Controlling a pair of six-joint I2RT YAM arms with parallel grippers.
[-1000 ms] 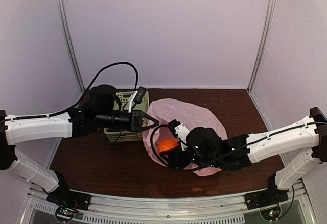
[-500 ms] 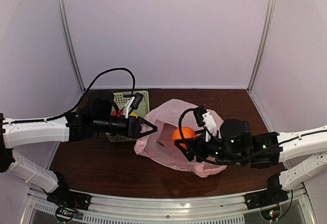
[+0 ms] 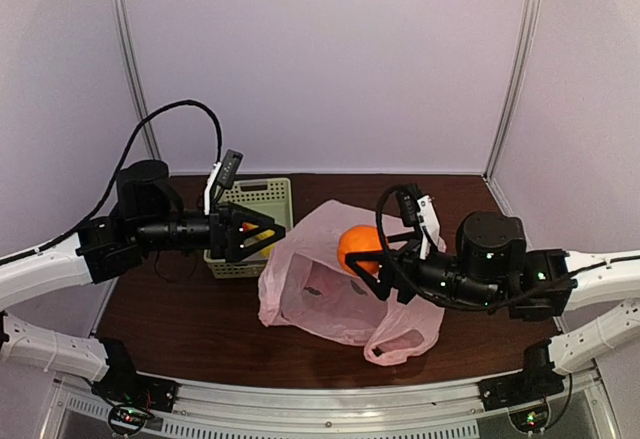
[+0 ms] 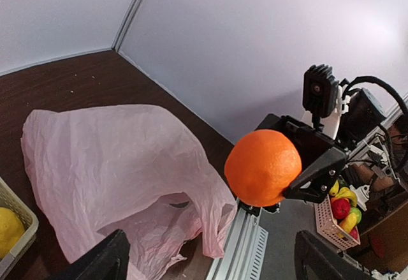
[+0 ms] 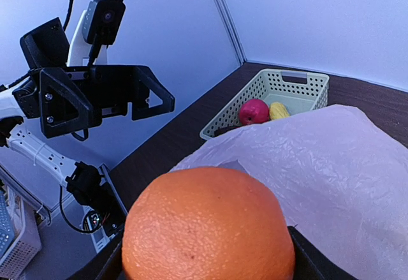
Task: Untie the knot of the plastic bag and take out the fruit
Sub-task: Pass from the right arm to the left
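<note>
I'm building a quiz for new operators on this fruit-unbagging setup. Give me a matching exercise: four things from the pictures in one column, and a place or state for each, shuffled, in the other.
Column one
1. orange
2. plastic bag
3. red fruit
4. left gripper

Column two
A. lies in the pale green basket
B. open, holding nothing
C. pink, crumpled on the table
D. clamped in the right gripper, above the bag

Pairs: 1-D, 2-C, 3-A, 4-B
</note>
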